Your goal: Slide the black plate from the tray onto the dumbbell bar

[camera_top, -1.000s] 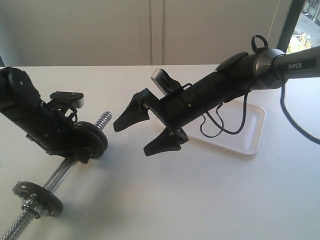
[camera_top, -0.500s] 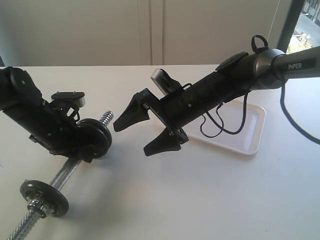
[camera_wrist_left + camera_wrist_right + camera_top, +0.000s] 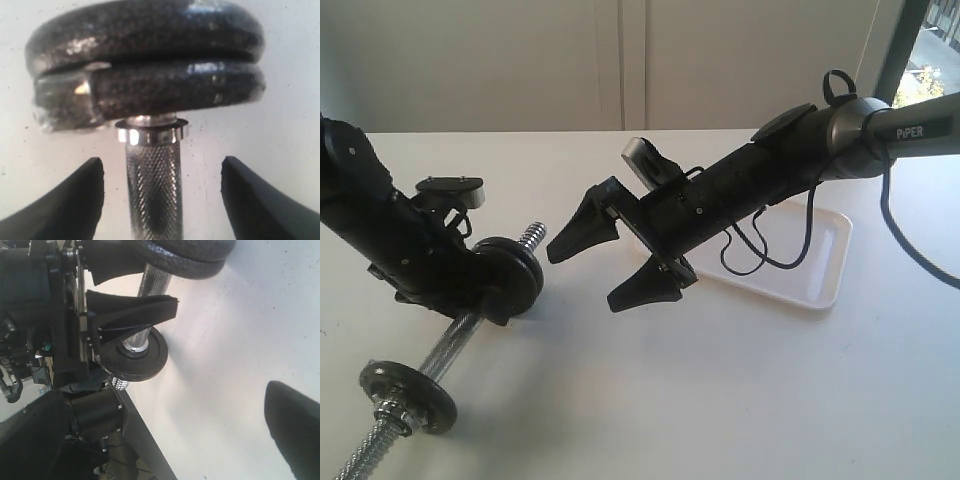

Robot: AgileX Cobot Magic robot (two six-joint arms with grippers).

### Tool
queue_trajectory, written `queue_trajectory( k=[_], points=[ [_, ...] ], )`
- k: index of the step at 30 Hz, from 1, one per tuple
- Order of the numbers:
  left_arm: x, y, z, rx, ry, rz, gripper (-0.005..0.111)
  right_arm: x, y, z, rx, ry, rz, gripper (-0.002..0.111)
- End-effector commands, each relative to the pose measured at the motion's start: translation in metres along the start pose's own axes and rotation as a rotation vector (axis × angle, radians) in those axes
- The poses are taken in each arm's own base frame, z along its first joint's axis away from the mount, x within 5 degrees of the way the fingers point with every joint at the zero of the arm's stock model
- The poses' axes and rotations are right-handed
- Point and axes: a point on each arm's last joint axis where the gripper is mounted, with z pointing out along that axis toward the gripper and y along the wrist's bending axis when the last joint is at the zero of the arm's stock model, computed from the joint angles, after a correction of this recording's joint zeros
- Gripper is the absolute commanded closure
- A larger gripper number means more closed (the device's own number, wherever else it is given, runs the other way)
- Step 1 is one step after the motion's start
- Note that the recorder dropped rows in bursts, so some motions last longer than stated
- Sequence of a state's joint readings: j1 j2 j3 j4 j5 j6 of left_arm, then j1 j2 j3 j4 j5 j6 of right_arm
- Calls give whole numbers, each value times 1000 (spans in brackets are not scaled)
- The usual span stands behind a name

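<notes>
The dumbbell bar [image 3: 450,345] lies slantwise on the white table, its threaded end [image 3: 530,237] pointing away. Two black discs sit together on it near that end. The outer one is the black plate [image 3: 145,30], pressed against a duller disc [image 3: 165,90]. My left gripper [image 3: 162,175] is open, its fingers [image 3: 70,200] straddling the knurled bar [image 3: 152,190] just behind the discs without touching it. Above the table, my right gripper [image 3: 610,265] is open and holds nothing. The white tray [image 3: 810,285] lies behind it, its visible part bare.
A scuffed grey disc [image 3: 408,395] sits on the bar's near end, with thread [image 3: 355,455] sticking out past it. The right arm and its cables [image 3: 760,250] hang over the tray's left part. The table's edge [image 3: 150,440] shows in the right wrist view.
The bar and its discs shifted a little to the right. The left arm then drew back slightly to the left. The right arm stayed still.
</notes>
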State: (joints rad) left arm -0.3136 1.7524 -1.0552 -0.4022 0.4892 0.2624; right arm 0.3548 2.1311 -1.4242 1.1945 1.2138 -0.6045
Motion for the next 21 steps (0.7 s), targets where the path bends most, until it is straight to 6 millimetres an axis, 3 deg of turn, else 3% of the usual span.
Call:
queue_trajectory(
  k=[1,6,9,11,15,21],
  points=[
    [2,6,-17,8,3,-45,37,-1,4,-5,-5,-8,-13,3],
    [2,7,-41,5,-45,-51,37,-1,4,-5,-8,-11,-12,4],
    [3,2,-59,2,-91,-32,37,-2,5,-5,-15,-16,-11,16],
    [4,-2,-72,1,-126,-10,37,-5,8,-7,-20,-25,-20,39],
    [8,-10,-98,-19,-190,48,41,-8,15,-16,-34,-59,-39,107],
    [20,-20,-133,-63,-254,120,63,-5,44,-48,-34,-138,-150,108]
  ],
)
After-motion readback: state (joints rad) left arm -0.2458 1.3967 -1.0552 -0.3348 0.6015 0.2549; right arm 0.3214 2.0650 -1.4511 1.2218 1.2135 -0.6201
